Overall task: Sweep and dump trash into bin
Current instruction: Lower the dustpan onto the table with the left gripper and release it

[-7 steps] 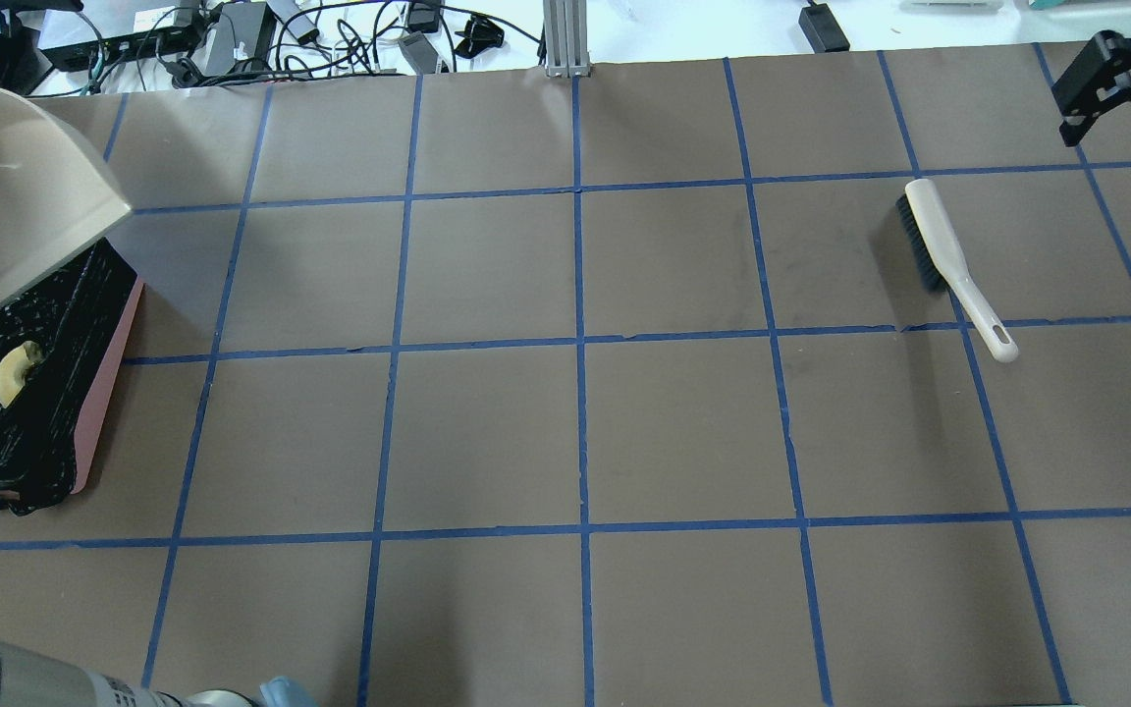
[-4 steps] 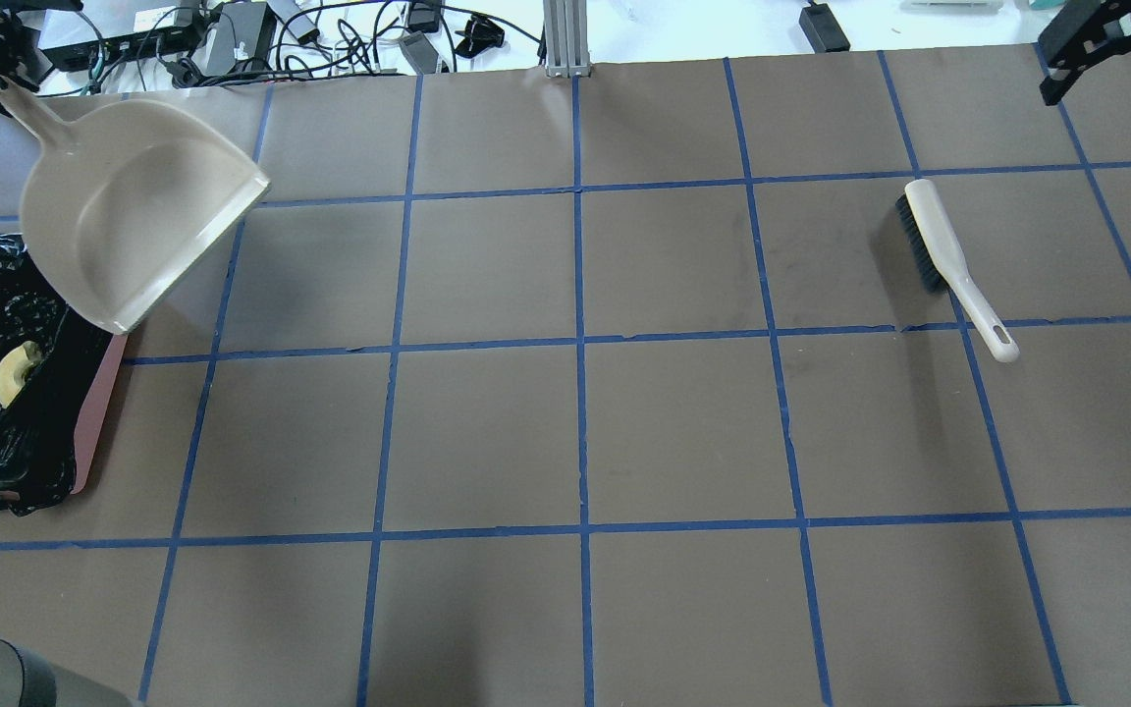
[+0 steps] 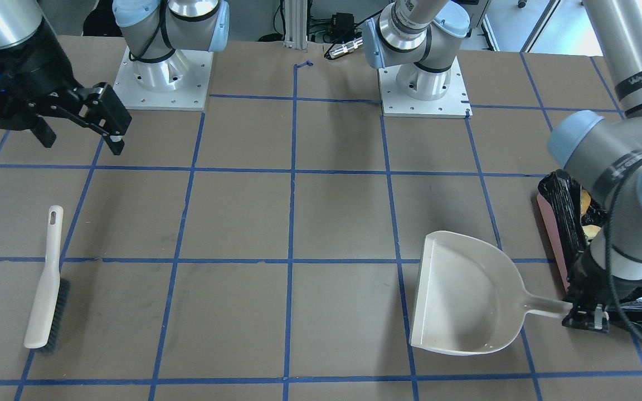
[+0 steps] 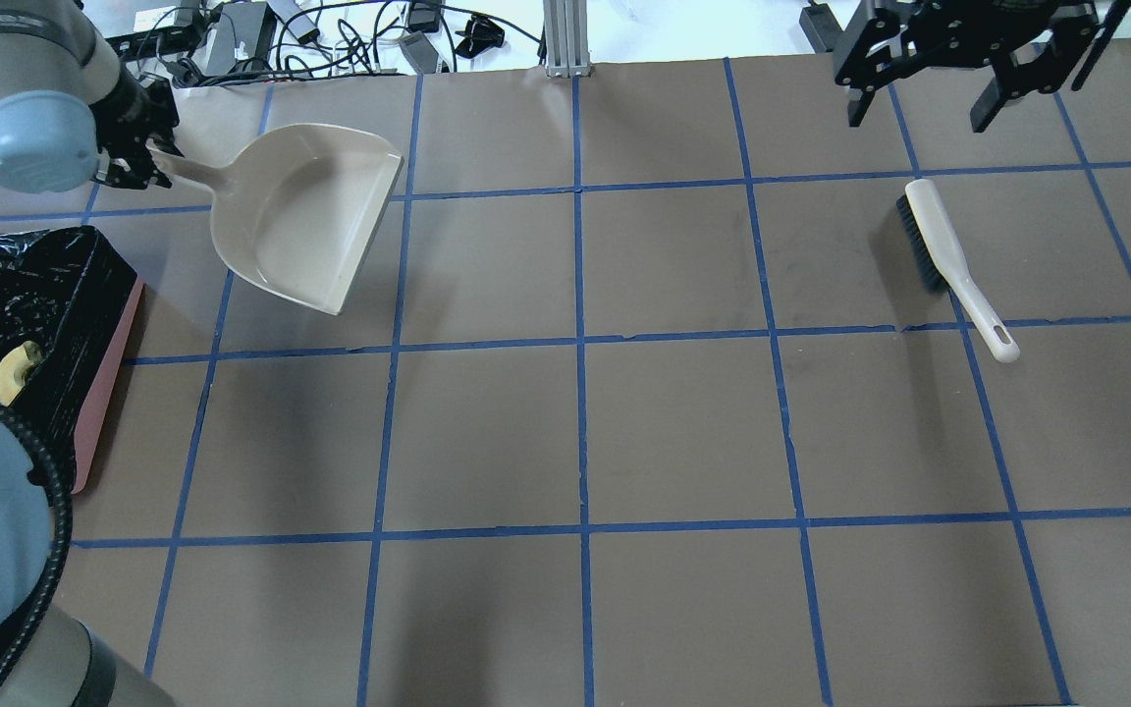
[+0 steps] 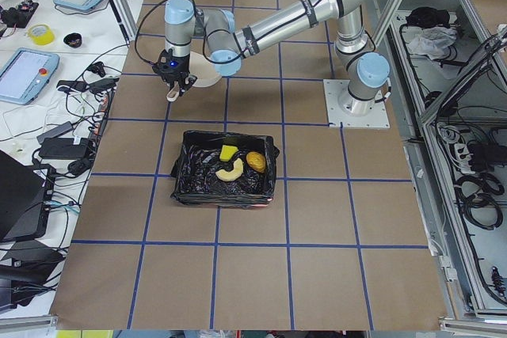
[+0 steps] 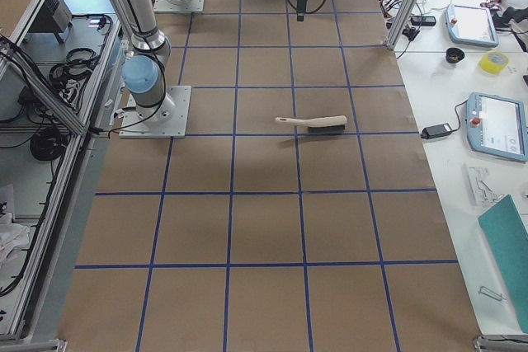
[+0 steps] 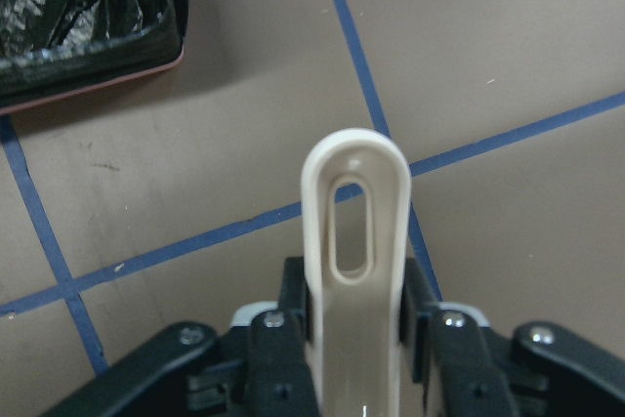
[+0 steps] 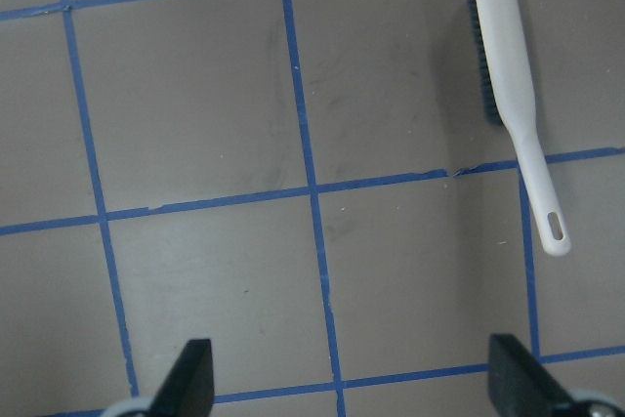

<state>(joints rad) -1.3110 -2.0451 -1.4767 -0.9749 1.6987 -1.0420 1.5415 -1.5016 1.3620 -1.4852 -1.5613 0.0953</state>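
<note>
I see left tool (image 4: 141, 163) clamped on dustpan (image 4: 305, 216) handle, near bin (image 4: 110, 391); trash (image 5: 230, 169) inside it. Right tool (image 4: 919, 116) wide, over table (image 4: 624, 432) near brush (image 4: 934, 241).

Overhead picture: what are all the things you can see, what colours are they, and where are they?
table: 1, brown with blue tape grid, under everything
bin: 1, pink with black bag, table edge on robot's left
croissant: 1, golden, inside bin
sponge: 1, yellow, inside bin
bread lump: 1, amber-brown, inside bin
dustpan: 1, beige, empty, beside bin
brush: 1, beige with dark bristles, lying on robot's right side
cables: many, black, white bench beyond table
left gripper: 1, black, fingers shut on dustpan handle
right gripper: 1, black, fingers open, above table near brush
</note>
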